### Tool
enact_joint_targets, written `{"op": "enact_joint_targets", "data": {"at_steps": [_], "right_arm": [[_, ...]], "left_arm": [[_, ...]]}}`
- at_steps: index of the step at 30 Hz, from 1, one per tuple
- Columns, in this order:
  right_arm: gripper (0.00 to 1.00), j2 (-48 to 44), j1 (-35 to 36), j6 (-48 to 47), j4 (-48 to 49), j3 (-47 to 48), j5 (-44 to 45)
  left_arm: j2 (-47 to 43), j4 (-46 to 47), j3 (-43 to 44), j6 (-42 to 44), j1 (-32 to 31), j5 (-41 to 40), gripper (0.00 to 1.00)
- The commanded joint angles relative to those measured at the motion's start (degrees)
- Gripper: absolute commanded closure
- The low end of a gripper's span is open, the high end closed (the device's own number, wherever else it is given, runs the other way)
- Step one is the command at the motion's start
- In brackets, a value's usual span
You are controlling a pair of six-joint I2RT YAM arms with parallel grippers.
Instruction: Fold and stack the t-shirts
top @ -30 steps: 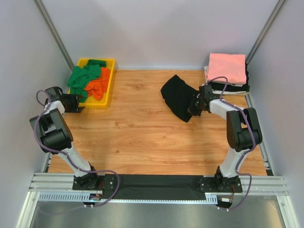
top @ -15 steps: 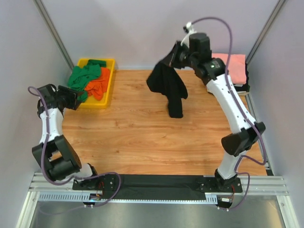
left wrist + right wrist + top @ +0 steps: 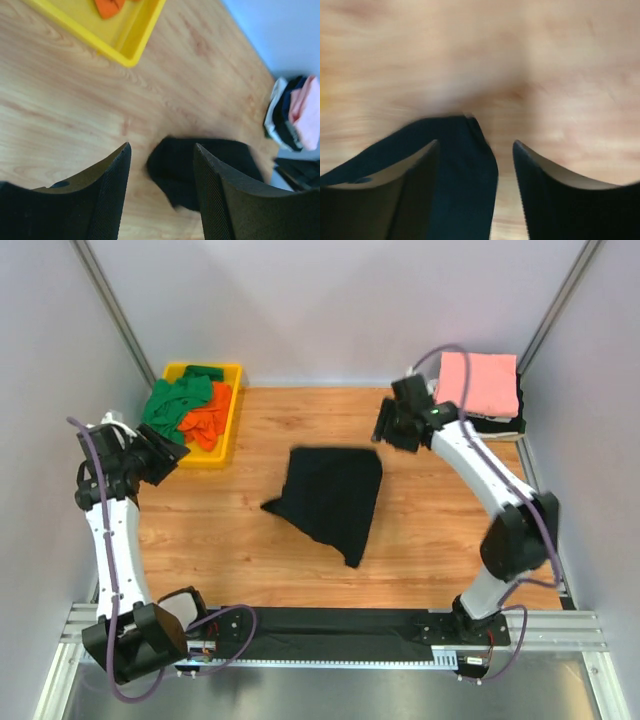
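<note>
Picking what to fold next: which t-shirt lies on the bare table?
The black t-shirt, alone mid-table; green ones and orange ones are bunched in the yellow tray, the pink one is folded.

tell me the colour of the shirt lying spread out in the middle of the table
Black. The shirt shows best in the top external view.

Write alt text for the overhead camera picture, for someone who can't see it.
A black t-shirt lies spread out on a wooden table, the right pincer near its far right corner. The left pincer is beside a yellow tray of green shirts and orange shirts at far left; a folded stack topped by a pink shirt sits far right.
</note>
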Motion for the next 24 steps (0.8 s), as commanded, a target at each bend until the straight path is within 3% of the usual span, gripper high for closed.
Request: {"op": "enact_joint_targets", "data": {"at_steps": [1, 4, 11, 18, 24], "right_arm": [[0.30, 4.2, -2.2, 0.0, -4.6, -11.5, 1.3], [0.28, -1.6, 3.2, -0.2, -3.2, -16.8, 5.3], [0.29, -11.0, 25.6, 5.5, -5.1, -20.1, 12.7], [0.33, -2.7, 42.5, 13.0, -3.7, -22.3, 13.7], [0.36, 8.0, 46.5, 12.7, -2.0, -16.7, 13.6]], "left_arm": [[0.1, -7.8, -0.9, 8.5, -4.9, -4.3, 0.40], [1.5, -11.7, -2.1, 11.5, -7.2, -6.3, 0.40], [0.3, -11.2, -7.7, 14.3, -8.3, -7.4, 0.42], [-2.5, -9.0, -11.9, 14.7, -8.6, -7.0, 0.43], [-3.4, -8.7, -12.3, 14.6, -8.9, -7.1, 0.44]]}}
